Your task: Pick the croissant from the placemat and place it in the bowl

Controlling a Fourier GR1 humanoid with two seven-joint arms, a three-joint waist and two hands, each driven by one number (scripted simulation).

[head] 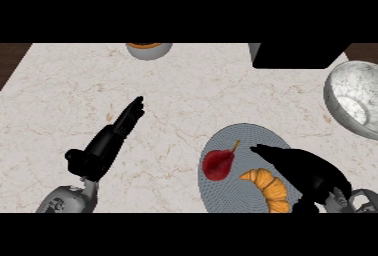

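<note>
- My right hand (304, 169) hovers over the placemat's (240, 134) near right part, fingers stretched out, holding nothing.
- Croissant (269, 189) lies on the placemat, just left of that hand.
- Red pear (218, 164) lies left of the croissant, same mat.
- My left hand (103, 149) is at left, fingers straight, empty.
- Marbled bowl (353, 97) is at the far right, apart from the mat.
- Black box (299, 55) and small grey bowl (150, 50) are farthest.

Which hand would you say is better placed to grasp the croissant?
Right: the right hand is over the placemat beside the croissant, with the bowl on that side; the left hand is off the placemat.
</note>
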